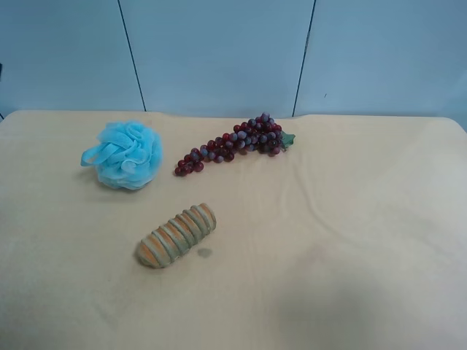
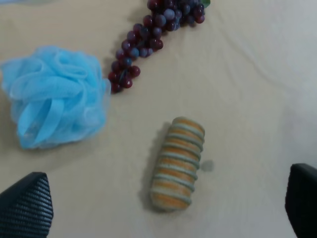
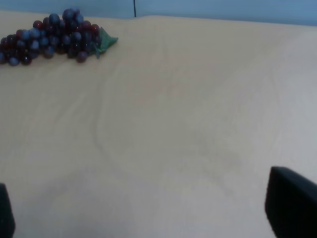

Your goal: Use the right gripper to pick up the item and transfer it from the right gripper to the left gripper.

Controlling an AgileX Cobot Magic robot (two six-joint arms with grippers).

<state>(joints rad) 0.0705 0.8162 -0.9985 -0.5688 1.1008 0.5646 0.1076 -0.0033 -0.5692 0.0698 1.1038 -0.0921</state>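
Surface: a tan cloth-covered table with faint creases, backed by a pale blue panelled wall.
Item: the light-blue mesh bath pouf rests on the cloth at the exterior high view's left, a looped strand hanging at its left side. It is free of both grippers and touches no other object in that view.
Item, left wrist view: the bath pouf lies just beside the narrow tip of the grape bunch; contact between them cannot be confirmed.
Loaf: a ribbed tan-and-orange loaf lies in front of the pouf and grapes, angled, apart from both. A small grey spot marks the cloth just beside it.
Grapes: a purple-red grape bunch lies to the right of the pouf, its green leaf end pointing to the exterior high view's right.
Left gripper: fingers fully spread, only the two black tips visible at the frame corners; nothing is held. It hangs above the cloth near the loaf.
Right gripper: fingers fully spread, tips at the frame edges; nothing is held. It faces bare cloth, with the grape bunch well apart from it.
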